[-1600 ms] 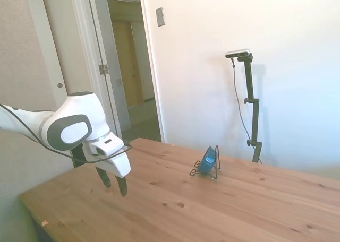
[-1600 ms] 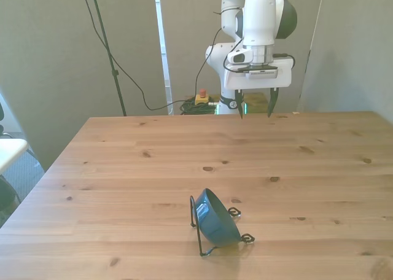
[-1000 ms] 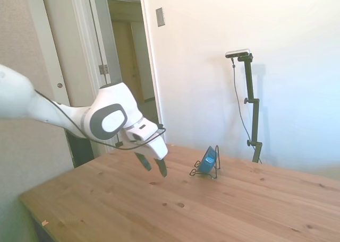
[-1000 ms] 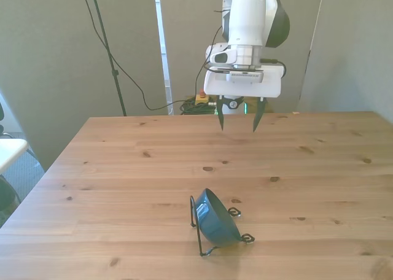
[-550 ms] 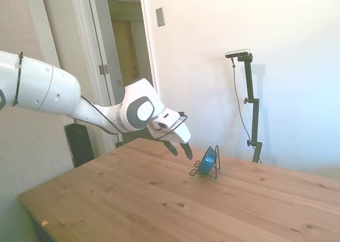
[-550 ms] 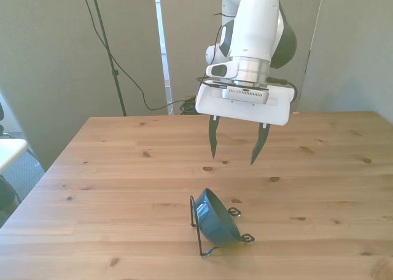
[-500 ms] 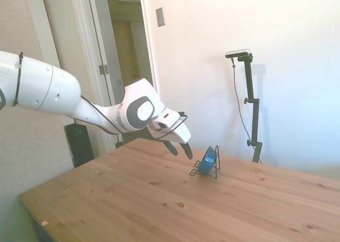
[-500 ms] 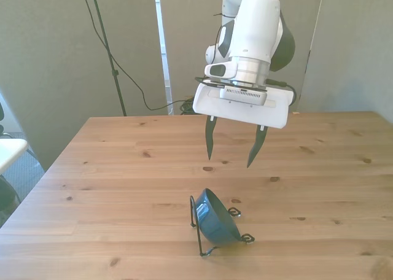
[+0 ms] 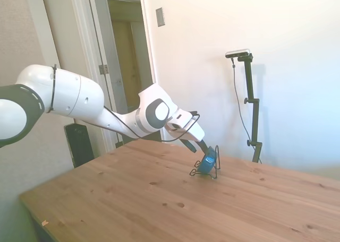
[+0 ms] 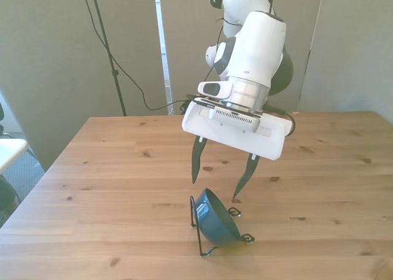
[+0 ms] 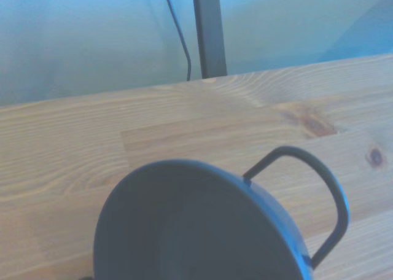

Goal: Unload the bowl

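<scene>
Nearest the camera in the front view, the bowl [image 10: 216, 219] sits tipped up on its edge in the thin black wire rack [image 10: 199, 232], close to the tabletop's [image 10: 110, 188] near edge and about midway along it. The bowl is the only thing the rack carries; its dark inside faces up and toward the front view's right, and nothing shows inside it. One wire loop stands against the bowl's rim, and curled wire feet rest on the wood on the front view's right.

Just behind and above the bowl hangs the pincer [image 10: 216, 177], released, its two dark fingers spread wide. The tips reach down on either side of the bowl's upper rim, and from here they look apart from it. The white arm slants down over the middle of the tabletop from the far edge.

The side view shows the bowl [image 9: 209, 161] as a thin blue disc, edge-on and near upright in the rack [image 9: 204, 172], with the pincer [image 9: 194, 147] right beside its top; the fingers' spread cannot be read there.

The wrist view, blurred, fills with the bowl's [image 11: 196, 231] dark round hollow, the rack's [image 11: 319, 188] wire loop arching beside its rim, and bare wood beyond.
</scene>
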